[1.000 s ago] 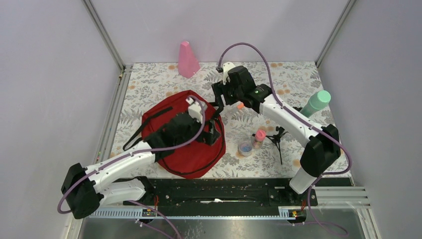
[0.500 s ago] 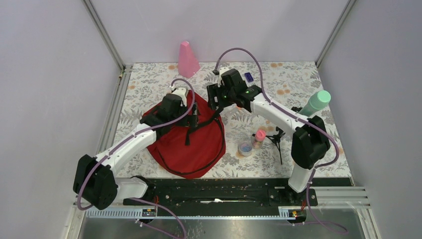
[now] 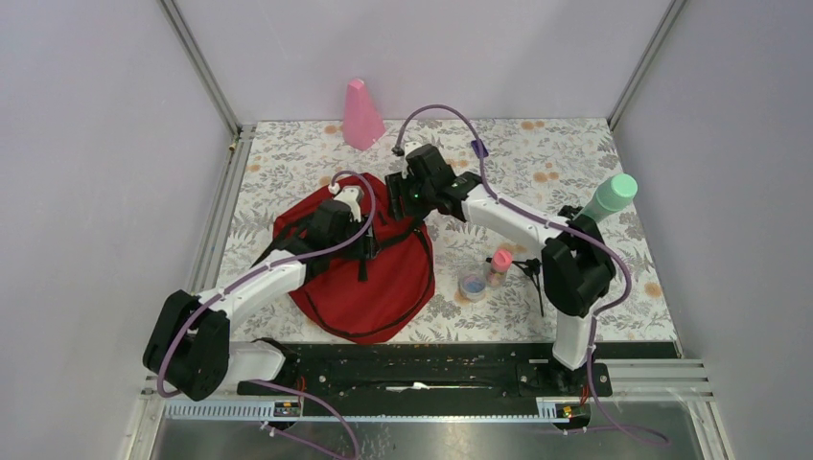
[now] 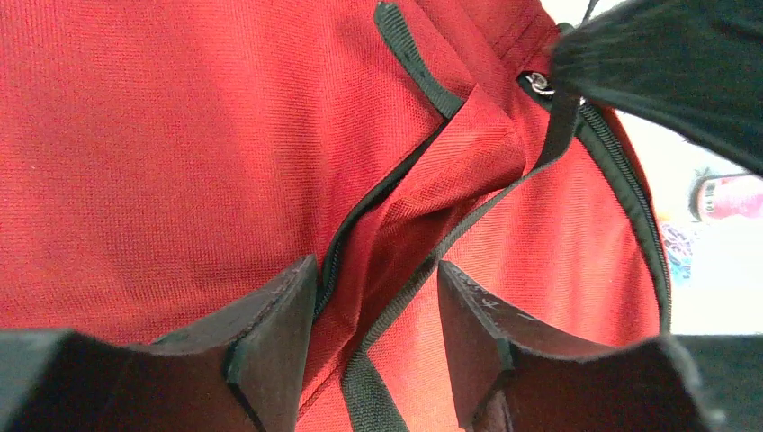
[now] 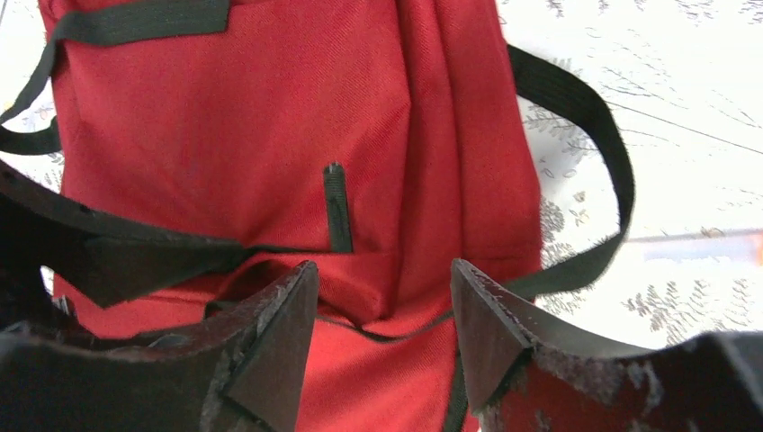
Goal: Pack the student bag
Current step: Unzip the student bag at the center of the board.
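Note:
The student bag, dark red with black straps, lies flat left of the table's centre. My left gripper is low over its upper part. In the left wrist view, this gripper is open and straddles a raised fabric fold and a black strap beside the zipper. My right gripper is at the bag's far edge. In the right wrist view it stands open around a ridge of red fabric, with a strap loop lying on the table to the right.
A pink cone stands at the back. Right of the bag are a pink-capped bottle, a small round tin and a black mini tripod. A green-capped bottle stands at the far right.
My left gripper moved left and lower over the bag. The right gripper swung left onto the bag's far edge. Both pairs of jaws have narrowed.

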{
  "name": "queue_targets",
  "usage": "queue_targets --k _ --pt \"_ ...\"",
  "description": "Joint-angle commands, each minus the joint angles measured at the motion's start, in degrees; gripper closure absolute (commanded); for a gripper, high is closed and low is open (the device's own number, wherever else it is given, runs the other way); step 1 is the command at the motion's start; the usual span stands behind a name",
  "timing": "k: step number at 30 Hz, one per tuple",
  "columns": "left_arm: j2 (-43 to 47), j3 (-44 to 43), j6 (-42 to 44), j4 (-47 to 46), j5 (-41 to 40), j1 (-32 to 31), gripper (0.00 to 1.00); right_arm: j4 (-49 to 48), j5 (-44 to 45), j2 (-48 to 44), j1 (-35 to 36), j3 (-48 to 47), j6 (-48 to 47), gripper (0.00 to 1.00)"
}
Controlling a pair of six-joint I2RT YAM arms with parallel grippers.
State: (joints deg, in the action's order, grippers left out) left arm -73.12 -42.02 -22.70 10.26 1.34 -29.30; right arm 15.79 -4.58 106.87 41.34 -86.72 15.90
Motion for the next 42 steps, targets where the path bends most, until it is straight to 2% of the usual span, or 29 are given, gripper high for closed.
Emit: queue_targets --k 1,12,22,23,24,25,26,27,29,34,39,42 --pt "2.9 4.0 -5.2 -8.5 8.4 -0.1 0.51 -0.8 0.1 3.8 2.4 -4.7 -1.0 0.39" --pt "4.9 7.0 -6.2 -9.0 7.3 -0.3 0.56 1.5 1.3 10.5 4.1 -11.8 -3.1 0.42" --pt "6.1 6.6 -5.8 -8.9 6.6 -0.3 0.57 4.2 7.3 13.8 5.5 -14.2 -6.5 0.49" --pt "6.3 6.3 -5.7 -8.7 6.5 -0.3 0.57 4.4 7.4 14.0 5.5 -14.5 -6.6 0.5" --pt "6.4 6.2 -5.7 -8.6 6.2 -0.3 0.56 4.7 7.3 14.2 5.5 -14.9 -6.7 0.6" --pt "6.6 5.9 -5.6 -8.2 6.0 -0.3 0.55 4.9 7.3 14.2 5.5 -15.1 -6.7 0.66" --pt "6.8 5.6 -5.3 -7.7 5.5 -0.3 0.52 5.1 7.3 14.2 5.5 -15.3 -6.6 0.79" --pt "7.1 5.1 -5.2 -6.8 4.7 -0.3 0.47 5.0 7.4 14.0 5.5 -15.3 -6.3 0.89" --pt "8.2 4.0 -5.1 -4.5 1.7 -0.3 0.3 5.0 8.2 13.3 5.5 -15.1 -6.0 1.0" --pt "14.0 1.3 -5.6 2.3 -7.9 0.2 0.08 4.2 8.6 11.6 5.7 -14.0 -5.9 1.0" --pt "18.2 2.3 -8.5 8.7 -16.9 4.4 0.02 2.7 8.0 10.2 6.7 -12.7 -5.6 1.0" --pt "23.2 7.9 -11.2 6.0 -16.6 9.2 0.01 2.8 7.9 10.6 8.1 -13.0 -5.5 1.0"
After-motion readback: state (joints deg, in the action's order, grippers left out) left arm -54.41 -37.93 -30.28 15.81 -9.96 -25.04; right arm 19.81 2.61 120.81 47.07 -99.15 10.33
